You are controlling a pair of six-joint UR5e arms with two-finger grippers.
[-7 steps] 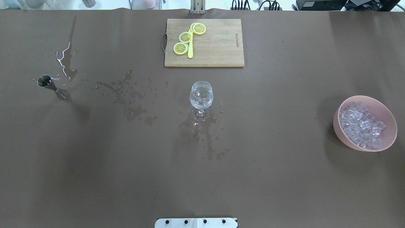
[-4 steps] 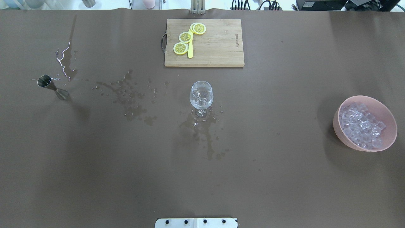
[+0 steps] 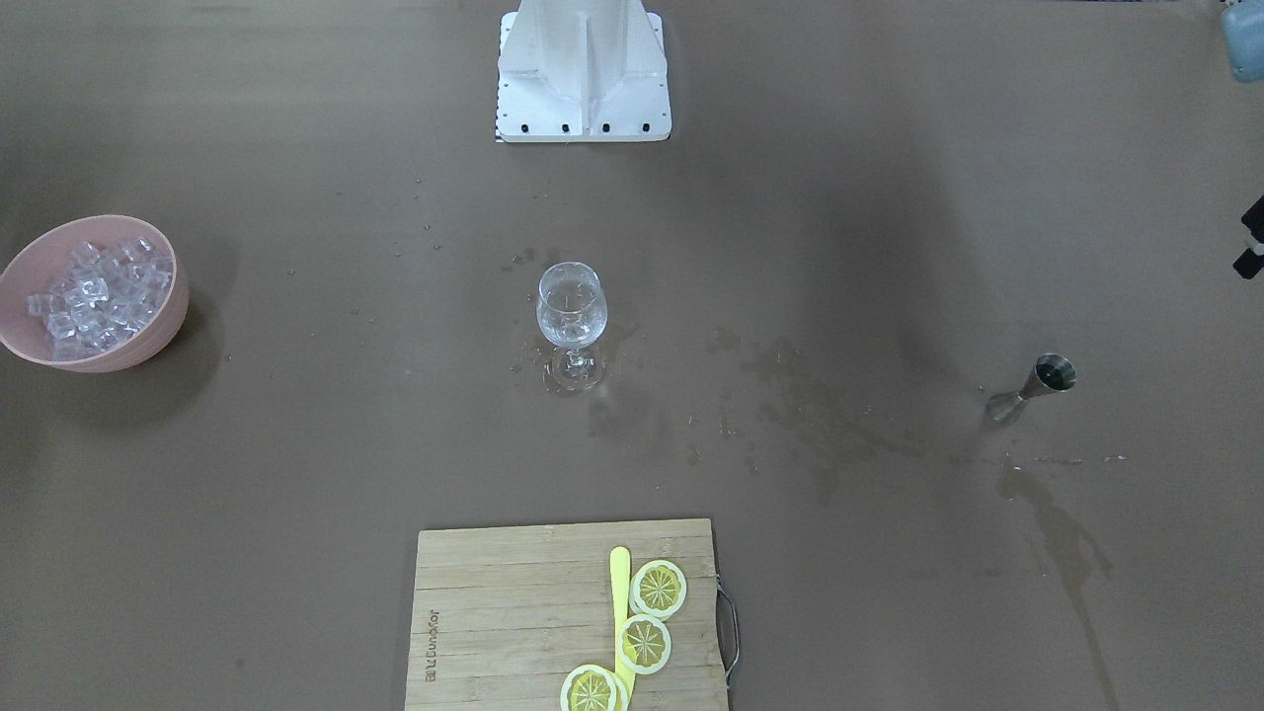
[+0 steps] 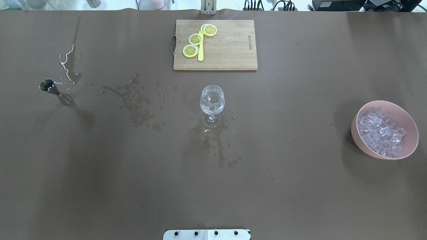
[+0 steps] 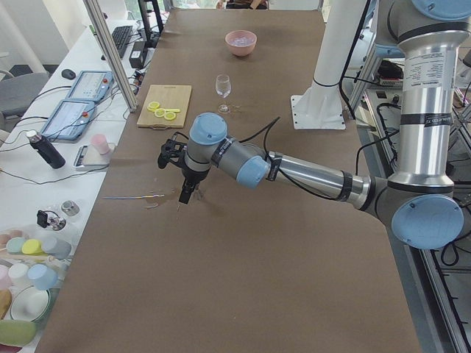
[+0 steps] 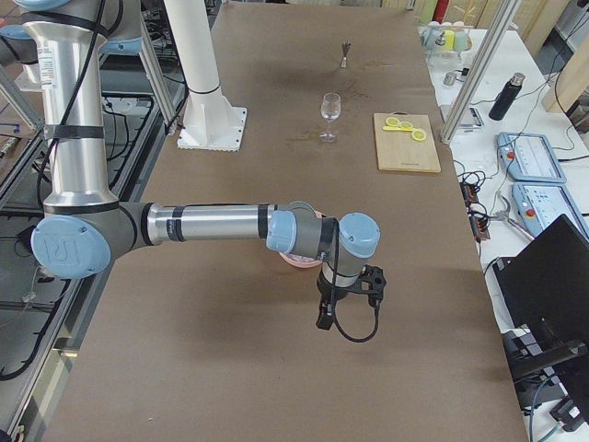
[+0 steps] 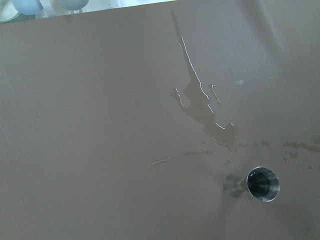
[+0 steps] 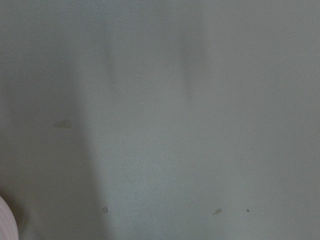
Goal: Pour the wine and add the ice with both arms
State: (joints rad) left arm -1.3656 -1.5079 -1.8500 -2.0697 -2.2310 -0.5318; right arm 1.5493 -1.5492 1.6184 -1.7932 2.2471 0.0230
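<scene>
Though amid puddles, glass upright.

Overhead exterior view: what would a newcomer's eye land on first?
A stemmed wine glass stands at the centre of the table, with wet splashes at its foot and more trailing left toward a steel jigger. Near the right edge, a pink bowl is heaped with ice.

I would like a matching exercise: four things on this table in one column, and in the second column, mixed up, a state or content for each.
Things
1. glass
2. bowl
3. jigger
4. board

States
a. carries lemon slices
b. stands beside a wet streak
c. full of ice
d. clear, upright on a stem

Pairs: 1-d, 2-c, 3-b, 4-a
</scene>
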